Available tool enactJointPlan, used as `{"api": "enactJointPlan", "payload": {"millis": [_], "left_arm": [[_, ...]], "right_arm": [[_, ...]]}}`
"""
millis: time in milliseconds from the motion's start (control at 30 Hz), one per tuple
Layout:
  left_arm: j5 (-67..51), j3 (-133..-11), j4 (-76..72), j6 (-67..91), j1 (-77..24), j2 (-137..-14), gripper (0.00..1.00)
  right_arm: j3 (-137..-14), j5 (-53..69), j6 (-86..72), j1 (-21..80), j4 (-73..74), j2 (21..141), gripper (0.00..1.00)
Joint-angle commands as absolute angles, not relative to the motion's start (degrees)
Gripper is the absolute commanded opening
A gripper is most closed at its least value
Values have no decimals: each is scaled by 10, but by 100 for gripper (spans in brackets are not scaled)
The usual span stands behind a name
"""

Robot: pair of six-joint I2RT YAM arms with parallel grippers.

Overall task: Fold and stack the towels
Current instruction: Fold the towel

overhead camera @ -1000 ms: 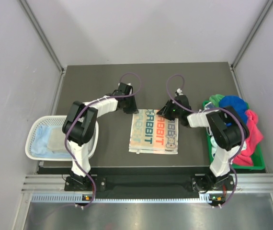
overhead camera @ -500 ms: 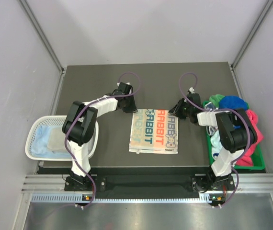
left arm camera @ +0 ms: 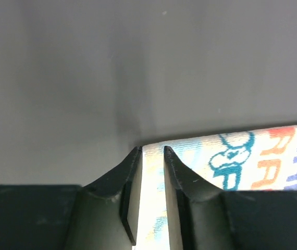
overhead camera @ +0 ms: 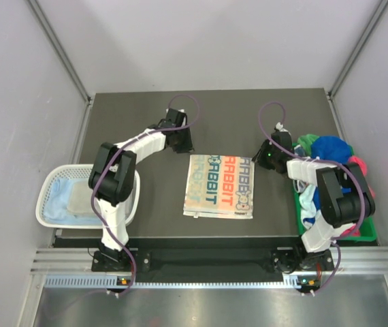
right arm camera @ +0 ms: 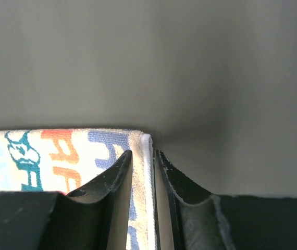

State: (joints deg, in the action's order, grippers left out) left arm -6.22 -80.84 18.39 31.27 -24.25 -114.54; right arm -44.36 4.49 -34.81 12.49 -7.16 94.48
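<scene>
The towel (overhead camera: pixel 220 185) lies flat mid-counter (overhead camera: pixel 146 197). The left pincer (left arm camera: pixel 152 149) is by its far-left corner and the right pincer (right arm camera: pixel 143 152) by its far-right corner. Both are narrow and empty.

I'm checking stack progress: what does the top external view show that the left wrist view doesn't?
Top external only: the white basket holding two pale towels, and the green tray heaped with bright towels. Left wrist only: a close-up of the left gripper, fingers narrowly apart, framing a corner of the printed towel. Both: that towel lying flat on the dark table.
</scene>
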Motion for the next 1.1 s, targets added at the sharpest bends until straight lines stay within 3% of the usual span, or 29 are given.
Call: {"api": "enactJointPlan", "payload": {"millis": [0,233,500,833,1067], "left_arm": [[-66,-838,207,291,-240,-1121,30],[-24,-831,253,269,-241,-1097,42],[-84,-806,222,240,-241,-1126,54],[-89,-789,188,257,-242,-1172,51],[-64,-784,193,265,-246,-1177,43]], "right_arm": [[-465,15,-314,118,-57,907,25],[-489,8,-284,132,-29,923,31],[-529,-32,-276,170,-11,983,34],[-548,-78,-266,189,-2,1021,33],[-575,-95,-259,206,58,1021,30]]}}
